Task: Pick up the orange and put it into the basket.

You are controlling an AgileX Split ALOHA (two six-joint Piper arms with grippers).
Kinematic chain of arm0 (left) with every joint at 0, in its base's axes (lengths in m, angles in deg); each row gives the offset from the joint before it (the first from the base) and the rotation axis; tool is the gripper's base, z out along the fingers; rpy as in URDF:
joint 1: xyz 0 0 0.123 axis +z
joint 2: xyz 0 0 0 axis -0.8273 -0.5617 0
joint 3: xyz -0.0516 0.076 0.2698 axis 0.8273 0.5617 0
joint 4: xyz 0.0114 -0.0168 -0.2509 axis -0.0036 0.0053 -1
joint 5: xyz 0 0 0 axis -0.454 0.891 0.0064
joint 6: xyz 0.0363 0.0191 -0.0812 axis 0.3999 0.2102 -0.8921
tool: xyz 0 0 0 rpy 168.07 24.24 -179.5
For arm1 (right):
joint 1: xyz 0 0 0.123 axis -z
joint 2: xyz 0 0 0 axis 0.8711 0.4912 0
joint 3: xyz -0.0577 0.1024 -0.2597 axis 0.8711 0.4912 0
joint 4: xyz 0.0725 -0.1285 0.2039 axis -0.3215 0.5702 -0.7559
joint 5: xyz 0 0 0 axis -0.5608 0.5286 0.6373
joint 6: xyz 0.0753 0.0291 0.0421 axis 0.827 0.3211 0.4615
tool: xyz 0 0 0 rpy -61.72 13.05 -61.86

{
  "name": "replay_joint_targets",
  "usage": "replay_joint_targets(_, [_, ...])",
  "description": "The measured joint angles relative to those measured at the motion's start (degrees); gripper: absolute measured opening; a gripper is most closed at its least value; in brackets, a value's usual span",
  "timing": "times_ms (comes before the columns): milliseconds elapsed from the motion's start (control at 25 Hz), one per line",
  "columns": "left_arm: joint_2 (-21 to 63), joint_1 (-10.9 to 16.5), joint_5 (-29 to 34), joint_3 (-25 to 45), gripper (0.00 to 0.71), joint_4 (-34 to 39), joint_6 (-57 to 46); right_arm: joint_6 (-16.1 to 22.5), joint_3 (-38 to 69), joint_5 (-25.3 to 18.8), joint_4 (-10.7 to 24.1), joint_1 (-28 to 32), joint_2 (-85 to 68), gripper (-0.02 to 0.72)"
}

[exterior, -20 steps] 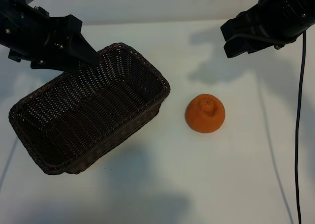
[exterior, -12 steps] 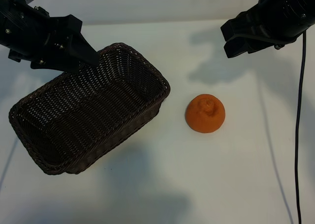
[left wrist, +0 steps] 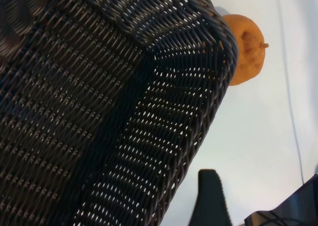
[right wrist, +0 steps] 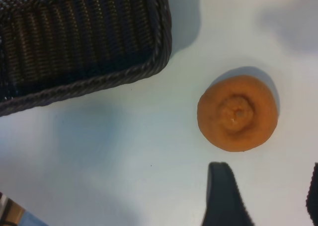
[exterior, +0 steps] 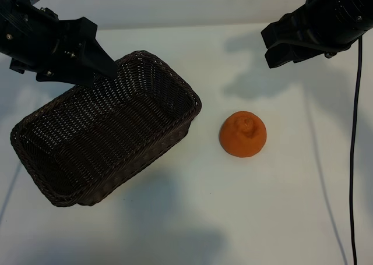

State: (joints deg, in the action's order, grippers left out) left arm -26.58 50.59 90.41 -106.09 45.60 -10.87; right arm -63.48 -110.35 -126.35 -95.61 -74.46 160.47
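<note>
The white worktop (exterior: pixel 192 218) carries everything here, and the biggest thing on it is the basket (exterior: pixel 105 131), a dark brown woven wicker tub lying at a slant on the left half of the exterior view, its braided rim unbroken and its inside holding nothing. The left end effector (exterior: pixel 108 67) hangs over the basket's far corner with its fingers spread apart and nothing between them; in the left wrist view one dark fingertip (left wrist: pixel 211 198) shows just outside the basket's wall (left wrist: pixel 164 136). The right end effector (exterior: pixel 271 46) sits high at the far right, well apart from the fruit, its two fingers parted and empty; the right wrist view shows both dark fingertips (right wrist: pixel 223 196) with bare worktop between them. A thin black cable (exterior: pixel 352 160) runs down the right edge. The orange (exterior: pixel 243 134) rests on the worktop just beside the basket's right end, apart from it, knob upward, untouched by either arm
</note>
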Motion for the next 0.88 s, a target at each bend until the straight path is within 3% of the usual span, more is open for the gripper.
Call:
replay_joint_targets(400, [0.0,0.0,-1.88,0.0,0.546,0.0,0.05,0.0,0.0,0.11,0.04,0.0,0.0,0.41])
replay_joint_targets(680, [0.0,0.0,-7.23,0.0,0.546,0.0,0.11,0.0,0.0,0.23,0.04,0.0,0.0,0.41])
replay_joint_targets(880, [0.28,0.0,-3.99,0.0,0.546,1.9,0.28,-0.13,0.0,0.28,0.04,0.0,0.0,0.41])
